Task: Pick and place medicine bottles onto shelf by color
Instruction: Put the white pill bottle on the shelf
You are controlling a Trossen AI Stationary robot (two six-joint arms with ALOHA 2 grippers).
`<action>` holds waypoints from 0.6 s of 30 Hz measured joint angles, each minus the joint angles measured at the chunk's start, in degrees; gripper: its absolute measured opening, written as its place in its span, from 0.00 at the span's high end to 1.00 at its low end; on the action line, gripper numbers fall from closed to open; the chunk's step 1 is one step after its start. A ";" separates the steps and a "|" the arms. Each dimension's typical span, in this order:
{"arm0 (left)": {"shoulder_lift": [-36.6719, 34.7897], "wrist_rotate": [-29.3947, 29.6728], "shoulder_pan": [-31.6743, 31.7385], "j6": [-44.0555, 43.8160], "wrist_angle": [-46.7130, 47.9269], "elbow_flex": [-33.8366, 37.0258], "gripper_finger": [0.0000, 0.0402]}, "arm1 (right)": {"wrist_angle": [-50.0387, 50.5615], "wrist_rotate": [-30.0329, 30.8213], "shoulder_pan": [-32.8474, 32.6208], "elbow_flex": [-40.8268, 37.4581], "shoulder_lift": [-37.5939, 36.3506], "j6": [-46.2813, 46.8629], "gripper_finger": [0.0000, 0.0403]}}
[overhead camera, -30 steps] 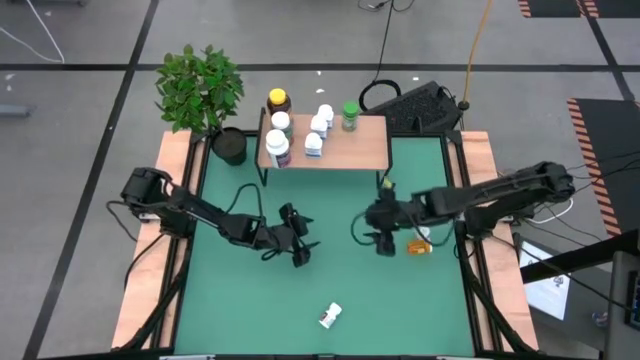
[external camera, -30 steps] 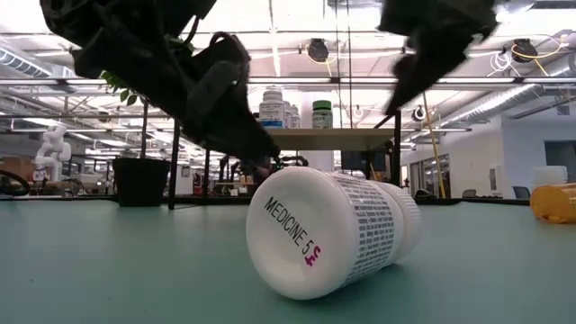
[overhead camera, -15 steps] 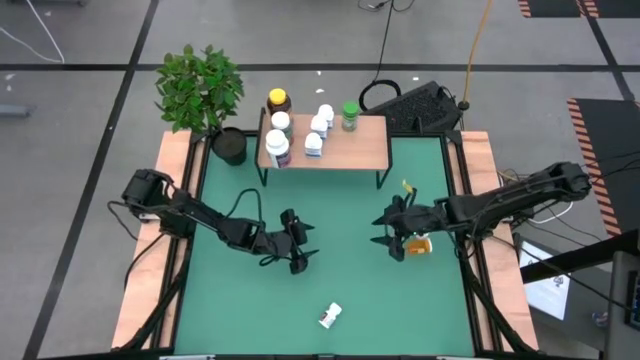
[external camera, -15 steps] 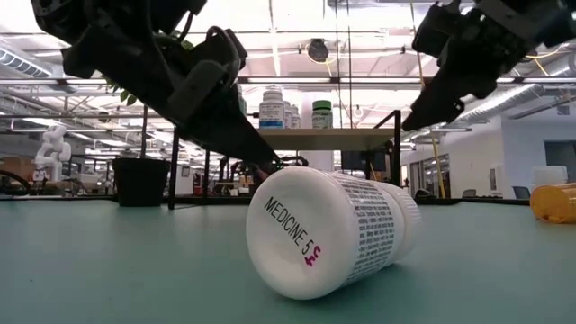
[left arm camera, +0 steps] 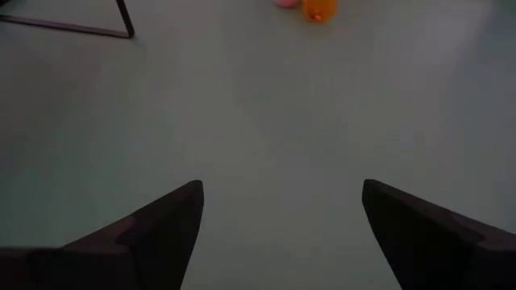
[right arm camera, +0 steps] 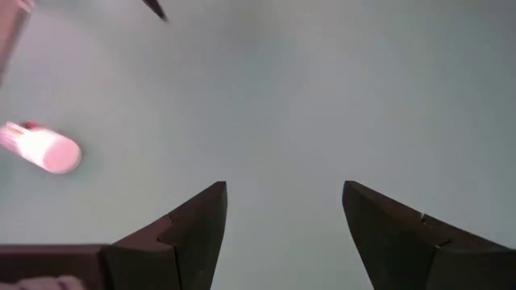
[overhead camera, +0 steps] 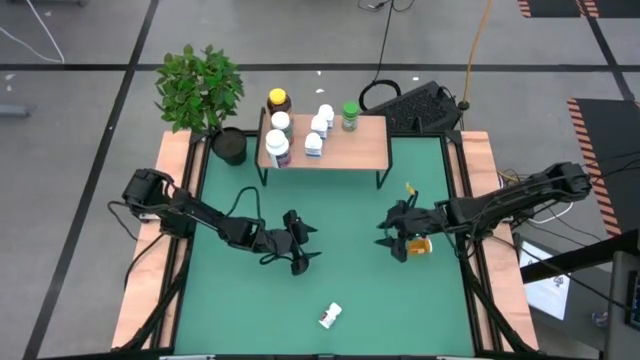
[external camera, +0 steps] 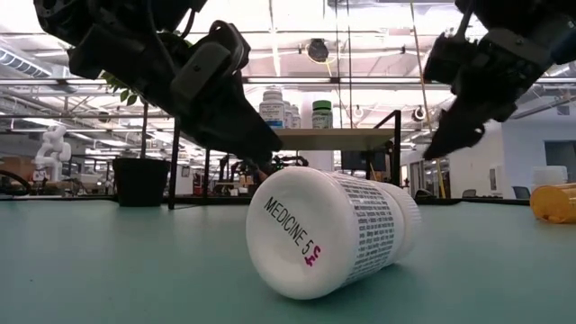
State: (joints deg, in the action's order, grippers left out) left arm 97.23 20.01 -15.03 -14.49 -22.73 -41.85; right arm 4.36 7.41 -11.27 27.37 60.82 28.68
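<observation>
White plastic medicine bottle (overhead camera: 330, 317) lies on its side on the green counter (overhead camera: 350, 290), well apart from the shelf (overhead camera: 350, 145) where seven bottles stand; an orange bottle (overhead camera: 420, 245) lies just beside the right gripper (overhead camera: 397, 237). Both the right and the left gripper (overhead camera: 301, 247) hang empty, fingers apart. Risk: a round bottle on its side may roll from closing fingers; whether the right gripper touches the orange one is unclear.

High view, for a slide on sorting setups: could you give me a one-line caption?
Both open hands, left and right, hover over the green table; seven bottles stand on the shelf.
</observation>
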 joint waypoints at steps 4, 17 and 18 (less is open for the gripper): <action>0.00 0.00 0.00 0.63 0.10 0.00 0.15 | 10.38 0.01 0.02 2.52 -1.61 3.73 0.41; -0.04 0.00 0.04 0.74 0.20 0.00 0.15 | 50.89 -0.01 0.04 12.25 -2.50 15.83 0.48; -0.04 0.00 0.04 0.65 0.22 0.00 0.15 | 52.40 0.01 0.07 12.25 -2.50 16.63 0.48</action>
State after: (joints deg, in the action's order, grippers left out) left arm 97.19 20.01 -14.98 -13.85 -22.51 -41.85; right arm 56.75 7.42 -11.20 39.62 58.33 45.31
